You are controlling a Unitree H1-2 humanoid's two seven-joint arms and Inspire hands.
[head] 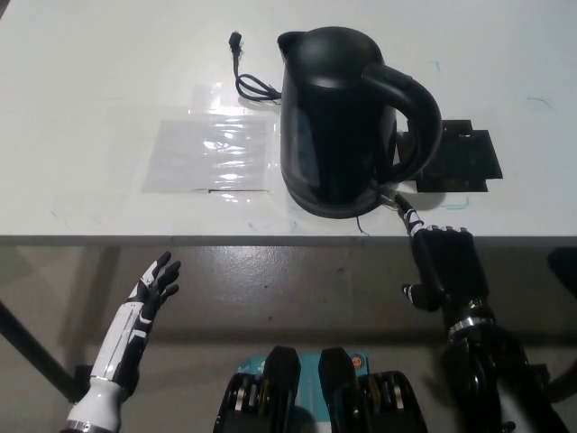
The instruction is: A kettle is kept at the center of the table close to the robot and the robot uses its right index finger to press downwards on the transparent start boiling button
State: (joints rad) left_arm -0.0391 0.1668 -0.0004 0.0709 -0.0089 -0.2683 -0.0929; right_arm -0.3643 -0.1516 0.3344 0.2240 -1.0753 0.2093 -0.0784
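Observation:
A black kettle (343, 117) stands on the white table (90, 108), its handle to the right. My black right hand (444, 263) is at the table's front edge, just right of the kettle's base. One finger is stretched out and its tip touches the small button (389, 200) at the foot of the handle; the other fingers are curled in. My white left hand (149, 298) rests open below the table's edge at the lower left, holding nothing.
A black power cord with plug (245, 72) lies behind the kettle to its left. A clear plastic sheet (212, 153) is taped flat to the table left of the kettle. A black flat plate (460, 161) lies to the kettle's right.

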